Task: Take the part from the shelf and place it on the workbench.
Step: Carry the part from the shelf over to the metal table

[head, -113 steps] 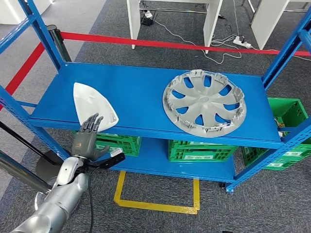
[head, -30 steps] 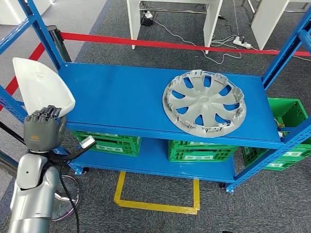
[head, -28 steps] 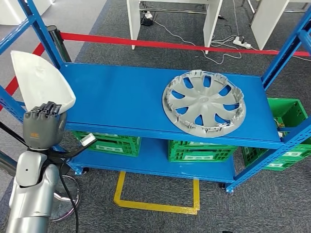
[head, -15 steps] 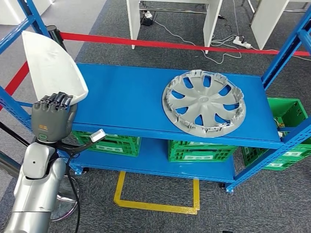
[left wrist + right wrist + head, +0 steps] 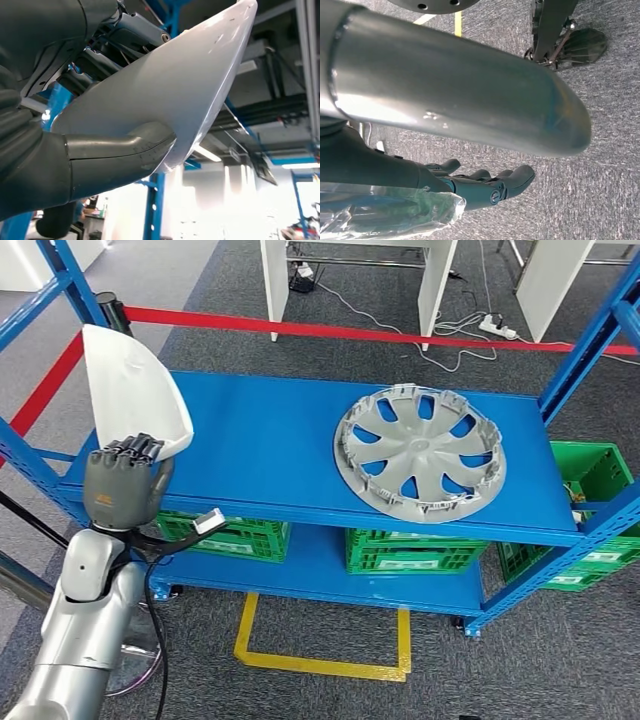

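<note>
One white triangular part (image 5: 128, 390): held upright in the left hand (image 5: 121, 485), lifted above the left front edge of the top blue shelf (image 5: 287, 440), its point upward. The left hand clasps the part's lower edge, fingers curled over it. In the left wrist view the part (image 5: 170, 95) is seen from its smooth outer side, with the thumb (image 5: 120, 150) pressed along it and the darker fingers behind.

One grey wheel cover (image 5: 420, 450): lying flat on the shelf's right half, well apart from the part.

Green crates (image 5: 411, 550) on the lower shelf.

One red barrier tape (image 5: 302, 330) beyond the shelf.

One right hand (image 5: 486, 187): hanging above grey carpet, fingers extended and slightly apart, grasping nothing.
</note>
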